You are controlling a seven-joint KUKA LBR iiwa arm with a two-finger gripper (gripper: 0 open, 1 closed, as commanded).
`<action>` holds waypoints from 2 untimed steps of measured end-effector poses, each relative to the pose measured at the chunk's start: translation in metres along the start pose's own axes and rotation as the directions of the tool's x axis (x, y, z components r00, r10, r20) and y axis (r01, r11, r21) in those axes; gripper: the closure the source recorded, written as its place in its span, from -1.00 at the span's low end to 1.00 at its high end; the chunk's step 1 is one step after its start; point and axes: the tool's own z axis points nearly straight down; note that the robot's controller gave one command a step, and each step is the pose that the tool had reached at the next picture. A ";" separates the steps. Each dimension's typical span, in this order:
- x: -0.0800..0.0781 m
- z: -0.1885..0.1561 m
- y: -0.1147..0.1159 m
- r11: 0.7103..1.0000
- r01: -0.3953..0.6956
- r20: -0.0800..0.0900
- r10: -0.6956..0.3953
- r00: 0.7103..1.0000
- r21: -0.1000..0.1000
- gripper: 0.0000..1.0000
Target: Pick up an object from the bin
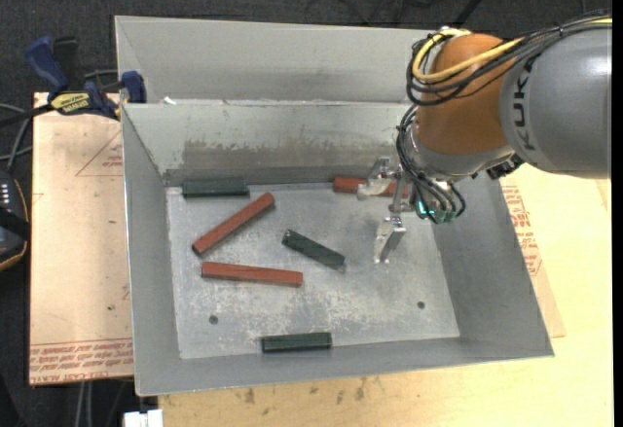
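Camera view: a KUKA arm reaches into the grey metal bin (146, 221) from the right, its claw (383, 218) low over the right half of the floor. The claw appears released, its two silver fingers (389, 242) spread with nothing between them, so no pick is made yet. Closest to it, a short red bar (347, 185) lies against the back wall, just beside the upper finger, and a dark green bar (313, 250) lies tilted near the lower one. Well apart to the left are two long red-brown bars (234, 223) and a dark green bar at the back wall (214, 188); another dark green bar (296, 342) lies at the front edge. All six rest on the floor. Choosing, closing and lifting look to be left to do.
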 end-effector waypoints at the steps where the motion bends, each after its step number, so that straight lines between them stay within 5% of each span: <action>1: -0.002 -0.004 0.000 1.000 0.001 0.007 -0.001 1.000 0.000 -1.00; 2: -0.020 0.056 0.057 0.996 0.094 0.004 -0.094 0.996 0.004 -1.00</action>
